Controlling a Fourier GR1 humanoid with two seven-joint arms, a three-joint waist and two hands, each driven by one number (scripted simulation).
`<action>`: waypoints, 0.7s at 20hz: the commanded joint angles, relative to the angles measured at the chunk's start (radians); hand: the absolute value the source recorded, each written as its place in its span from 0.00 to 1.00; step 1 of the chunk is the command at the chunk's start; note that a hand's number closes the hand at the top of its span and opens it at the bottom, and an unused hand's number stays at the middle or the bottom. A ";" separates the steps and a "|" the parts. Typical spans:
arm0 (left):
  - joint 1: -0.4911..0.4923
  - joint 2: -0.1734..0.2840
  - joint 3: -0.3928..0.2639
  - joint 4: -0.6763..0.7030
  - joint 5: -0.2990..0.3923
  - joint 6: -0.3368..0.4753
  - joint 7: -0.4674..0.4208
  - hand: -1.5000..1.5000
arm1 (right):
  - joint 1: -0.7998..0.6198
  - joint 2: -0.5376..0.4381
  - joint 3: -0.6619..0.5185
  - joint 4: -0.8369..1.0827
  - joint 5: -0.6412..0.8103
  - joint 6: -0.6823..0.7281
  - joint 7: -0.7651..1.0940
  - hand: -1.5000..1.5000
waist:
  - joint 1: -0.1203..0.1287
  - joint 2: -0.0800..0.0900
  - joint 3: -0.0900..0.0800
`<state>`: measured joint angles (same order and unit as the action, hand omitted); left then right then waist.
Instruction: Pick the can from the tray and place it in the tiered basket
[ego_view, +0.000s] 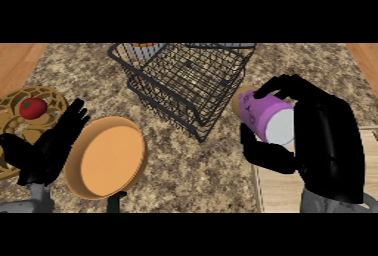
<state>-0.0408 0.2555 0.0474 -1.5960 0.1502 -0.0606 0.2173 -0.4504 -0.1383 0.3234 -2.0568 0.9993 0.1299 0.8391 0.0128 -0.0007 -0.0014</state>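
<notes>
right hand (295, 125) has fingers curled round purple can (264, 117), lifted off counter (207, 165), tipped sideways, just right of tiered basket (193, 80). can already off tray (295, 187). next bit imo: carry left over basket rim, straighten can first, lower before letting go. left hand (52, 145) resting open by pan (107, 156), leave it.

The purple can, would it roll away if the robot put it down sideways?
Probably yes. The purple can is round with smooth sides, so lying sideways it would likely roll. It looks stiff, since the right hand curls round it without denting it. Standing on its flat end should be steadier.
</notes>
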 joint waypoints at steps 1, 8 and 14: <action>-0.037 -0.001 -0.006 -0.012 -0.019 0.012 0.029 0.50 | -0.223 0.128 0.028 0.220 0.067 -0.005 0.071 1.00 | 0.007 0.003 0.000; -0.026 -0.021 0.003 0.014 -0.021 0.002 0.015 0.50 | -0.434 0.137 0.052 0.508 0.001 -0.187 0.164 1.00 | 0.007 0.002 0.001; -0.021 -0.020 0.011 0.048 -0.032 -0.023 -0.021 0.50 | -0.563 0.138 0.031 0.711 -0.086 -0.247 0.193 1.00 | 0.006 0.002 0.001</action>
<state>-0.0615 0.2289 0.0524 -1.5632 0.1214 -0.0673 0.2012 -0.9171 -0.0058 0.3309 -1.4671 0.9535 -0.0533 0.9600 0.0173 0.0018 -0.0006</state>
